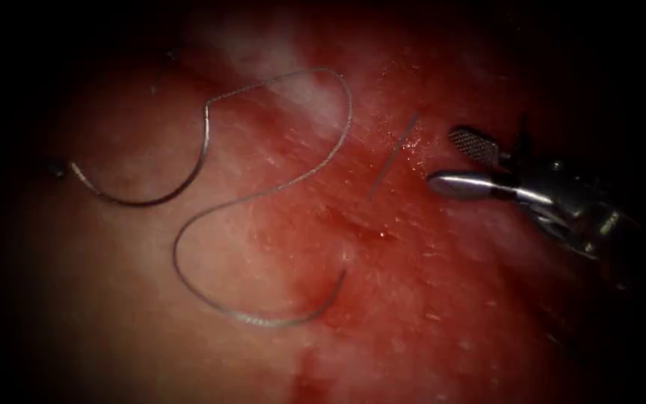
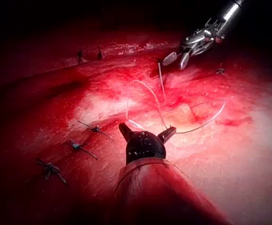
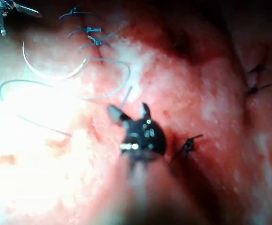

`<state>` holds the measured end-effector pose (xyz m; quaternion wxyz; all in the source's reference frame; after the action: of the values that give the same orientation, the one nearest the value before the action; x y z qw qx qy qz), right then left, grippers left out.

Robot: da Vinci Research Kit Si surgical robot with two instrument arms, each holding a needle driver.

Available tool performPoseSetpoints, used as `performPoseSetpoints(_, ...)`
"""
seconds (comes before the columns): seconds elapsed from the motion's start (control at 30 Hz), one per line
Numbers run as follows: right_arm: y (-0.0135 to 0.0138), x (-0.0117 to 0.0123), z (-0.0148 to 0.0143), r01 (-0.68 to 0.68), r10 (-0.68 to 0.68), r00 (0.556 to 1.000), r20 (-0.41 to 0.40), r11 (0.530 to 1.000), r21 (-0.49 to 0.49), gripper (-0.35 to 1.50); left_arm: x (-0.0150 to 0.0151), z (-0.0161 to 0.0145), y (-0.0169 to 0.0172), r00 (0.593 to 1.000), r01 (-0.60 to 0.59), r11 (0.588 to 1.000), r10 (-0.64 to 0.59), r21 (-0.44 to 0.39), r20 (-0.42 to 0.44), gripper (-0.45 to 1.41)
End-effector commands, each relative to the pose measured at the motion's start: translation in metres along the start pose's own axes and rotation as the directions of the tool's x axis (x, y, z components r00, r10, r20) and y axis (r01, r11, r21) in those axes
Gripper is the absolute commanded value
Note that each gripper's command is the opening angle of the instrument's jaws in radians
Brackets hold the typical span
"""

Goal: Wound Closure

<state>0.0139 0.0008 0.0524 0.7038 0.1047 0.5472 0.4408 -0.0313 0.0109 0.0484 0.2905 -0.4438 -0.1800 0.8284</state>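
Needle [image 1: 151, 183] lying free on the tissue [image 1: 188, 314], far left of the cut [image 1: 360, 228], curve hanging downward, thread [image 1: 278, 187] looping rightward. Right tool [image 1: 446, 161] near the cut's right, jaws open, empty. Left tool [image 2: 147, 133] open, empty; nearer arm unclear.

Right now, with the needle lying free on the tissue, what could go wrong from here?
1. The needle lies loose on the tissue, left of the cut. Both tools are open and hold nothing, so it could slide.
2. The thread lies in wide loops, which could tangle or snag.
3. The right tool has its open jaws close to the short free thread end, and could catch it.
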Motion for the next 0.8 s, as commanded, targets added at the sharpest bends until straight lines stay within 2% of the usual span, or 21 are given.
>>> performPoseSetpoints(0.03, 0.0001, -0.0001, 0.0006, 0.007, -0.007, 1.0, -0.001, 1.0, 0.003, 1.23, 0.0006, 0.002, 0.0002, 1.0, 0.023, 0.999, -0.023, 0.024, 0.0, 0.96)
performPoseSetpoints(0.1, 0.0001, -0.0001, 0.0005, 0.012, -0.012, 1.0, -0.006, 1.0, -0.004, 1.23, 0.001, 0.0025, 0.0003, 1.0, 0.027, 0.999, -0.027, 0.032, 0.015, 0.93)
performPoseSetpoints(0.27, 0.0003, -0.0001, -0.0002, 0.07, -0.069, 0.997, 0.042, 0.997, -0.033, 1.23, 0.0026, 0.0057, -0.0003, 0.997, 0.026, 0.996, -0.033, 0.091, 0.076, 0.88)
performPoseSetpoints(0.37, 0.0001, -0.0002, -0.0006, 0.088, -0.086, 0.995, 0.06, 0.995, -0.048, 1.23, 0.0031, 0.0074, -0.0008, 0.993, -0.027, 0.992, 0.013, 0.121, 0.116, 0.86)
performPoseSetpoints(0.4, -0.0002, -0.0004, -0.0009, 0.095, -0.092, 0.994, 0.063, 0.994, -0.049, 1.23, 0.0034, 0.0086, -0.0011, 0.985, -0.074, 0.987, 0.05, 0.143, 0.166, 0.83)
performPoseSetpoints(0.47, -0.0004, -0.0005, -0.0011, 0.101, -0.098, 0.993, 0.063, 0.994, -0.047, 1.23, 0.0034, 0.009, -0.0011, 0.979, -0.098, 0.985, 0.069, 0.144, 0.191, 0.81)
performPoseSetpoints(0.53, -0.0009, -0.0008, -0.0014, 0.107, -0.104, 0.992, 0.067, 0.993, -0.046, 1.21, 0.0033, 0.0107, -0.0012, 0.96, -0.14, 0.979, 0.096, 0.151, 0.264, 0.79)
performPoseSetpoints(0.57, -0.0009, -0.0008, -0.0014, 0.107, -0.104, 0.992, 0.067, 0.993, -0.046, 1.21, 0.0033, 0.0107, -0.0012, 0.96, -0.14, 0.979, 0.096, 0.151, 0.264, 0.79)
performPoseSetpoints(0.63, -0.0014, -0.001, -0.0016, 0.107, -0.104, 0.992, 0.067, 0.993, -0.046, 1.21, 0.0032, 0.0127, -0.0019, 0.942, -0.181, 0.97, 0.123, 0.163, 0.312, 0.79)
performPoseSetpoints(0.8, -0.0014, -0.001, -0.0016, 0.107, -0.104, 0.992, 0.067, 0.993, -0.047, 1.19, 0.0029, 0.0142, -0.0023, 0.936, -0.188, 0.965, 0.12, 0.18, 0.332, 0.79)
